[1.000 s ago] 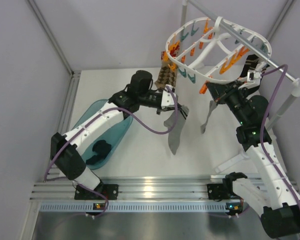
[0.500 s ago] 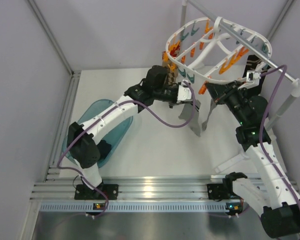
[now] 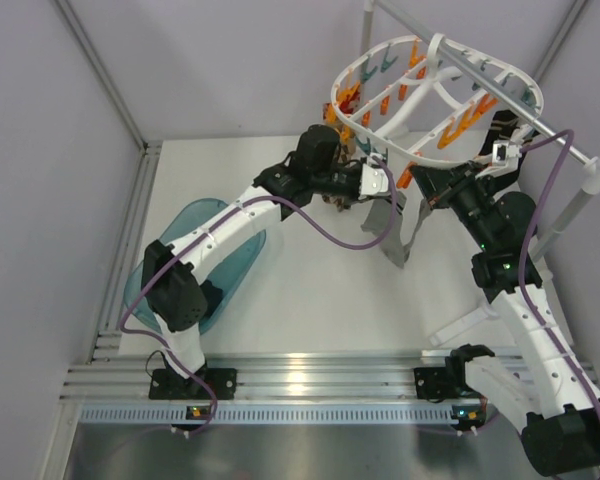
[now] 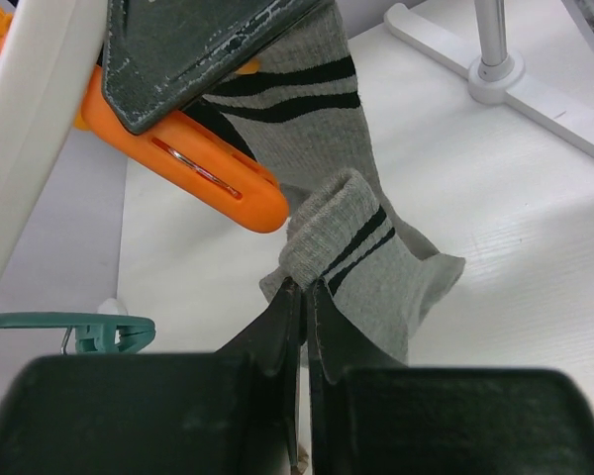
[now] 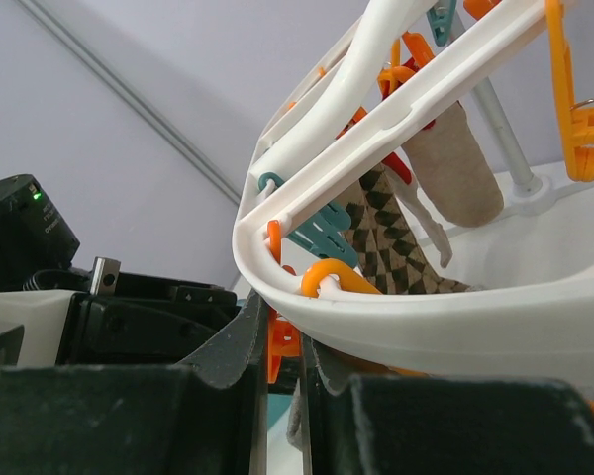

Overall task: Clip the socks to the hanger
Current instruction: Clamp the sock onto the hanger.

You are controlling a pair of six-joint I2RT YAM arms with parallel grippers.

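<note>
My left gripper (image 3: 379, 190) (image 4: 305, 287) is shut on the cuff of a grey sock (image 4: 376, 262) with black stripes. That sock (image 3: 390, 238) hangs limp just under the near rim of the white hanger (image 3: 442, 158). My right gripper (image 3: 427, 200) (image 5: 285, 319) is shut on an orange peg (image 5: 288, 336) (image 4: 213, 163) below the ring (image 5: 426, 332). A second grey striped sock (image 4: 297, 109) (image 3: 415, 228) dangles at that peg. A brown zigzag sock (image 5: 386, 237) and a beige sock (image 5: 457, 163) hang from pegs further back.
A translucent teal tub (image 3: 242, 262) lies at the left of the table with a dark sock (image 3: 202, 298) in it. The metal rod and its stand (image 3: 580, 205) rise at the right; the stand's foot (image 4: 500, 79) rests on the table to the right of the socks.
My left arm has moved a little right and away from me, carrying the grey sock closer to the hanger and the right gripper. The right arm has stayed still.
</note>
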